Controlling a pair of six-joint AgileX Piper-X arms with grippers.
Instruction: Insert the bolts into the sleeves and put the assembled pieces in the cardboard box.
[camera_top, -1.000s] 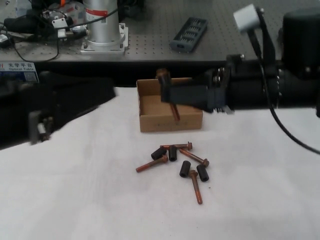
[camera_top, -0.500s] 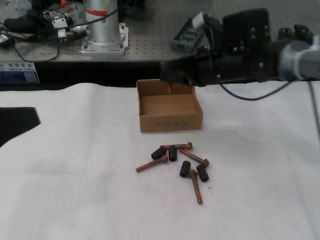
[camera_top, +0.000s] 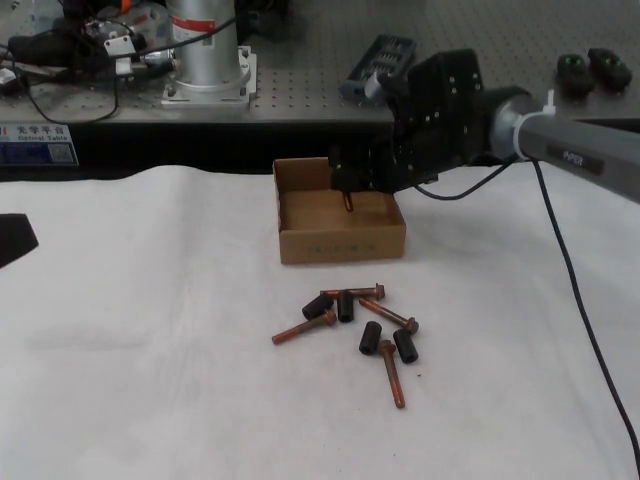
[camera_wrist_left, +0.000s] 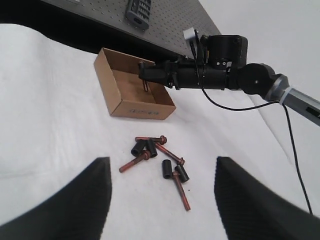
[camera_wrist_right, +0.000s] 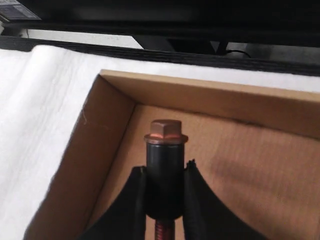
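The assembled piece (camera_wrist_right: 164, 165), a copper-coloured bolt pushed through a black sleeve, stands upright with the hexagonal head on top and the threaded end hanging free below. The right gripper (camera_wrist_right: 164, 172) has its two fingers pressed against the sleeve from both sides, so it holds the sleeve, not the bolt itself. The piece hangs over the inside of the cardboard box (camera_top: 340, 243), toward the back wall, and I judge it is not yet touching the floor of the box.

In front of the box, on the white cloth of the tabletop (camera_top: 150, 380), lie the loose bolts and sleeves (camera_top: 355, 325) in a small heap, some touching each other. The left gripper (camera_wrist_left: 162, 165) hovers off to the left of this heap with its fingers spread wide and nothing between them.

What could go wrong, in my opinion: the bolt sits in the sleeve only by its head. If the piece is let go too high, it may tumble and the bolt may slide out. If it goes too low, the threaded end meets the floor first and pushes the bolt upward. The fingers could also catch the back wall and drag the light box.
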